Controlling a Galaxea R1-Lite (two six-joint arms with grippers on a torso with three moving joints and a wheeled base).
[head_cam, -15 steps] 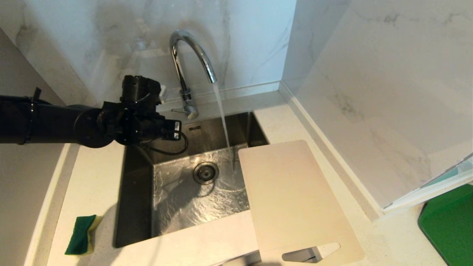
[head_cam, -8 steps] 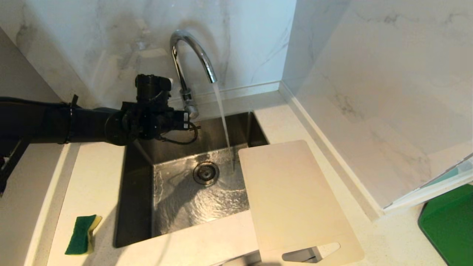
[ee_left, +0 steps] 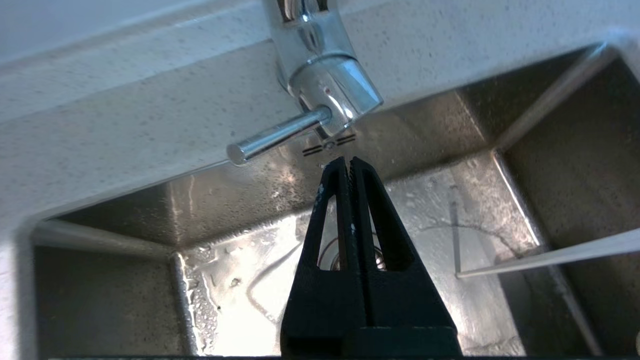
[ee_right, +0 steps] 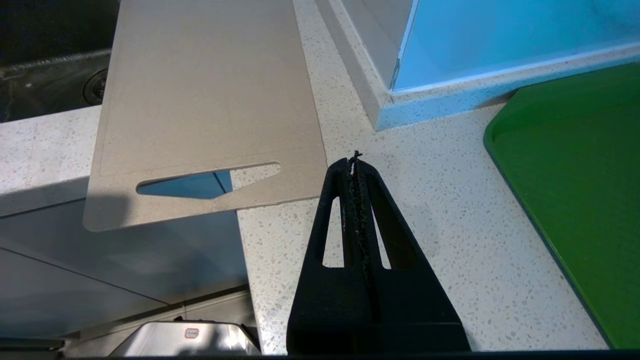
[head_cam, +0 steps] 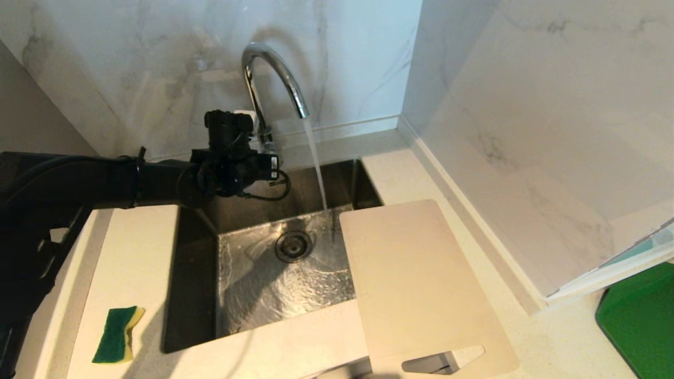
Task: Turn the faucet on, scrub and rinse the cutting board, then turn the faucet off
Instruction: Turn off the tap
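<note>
Left wrist view | left end effector [ee_left: 349, 161] closed, empty | faucet [ee_left: 325, 85] lever just beyond tips

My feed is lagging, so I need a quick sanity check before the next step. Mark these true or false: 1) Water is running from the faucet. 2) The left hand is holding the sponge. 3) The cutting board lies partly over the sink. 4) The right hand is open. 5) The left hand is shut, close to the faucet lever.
1) True: a stream falls from the faucet into the sink.
2) False: the sponge lies on the counter; the left hand holds nothing.
3) True: the cutting board overhangs the sink's right side.
4) False: the right hand is shut, above the counter.
5) True: its tips sit just short of the lever.
</note>
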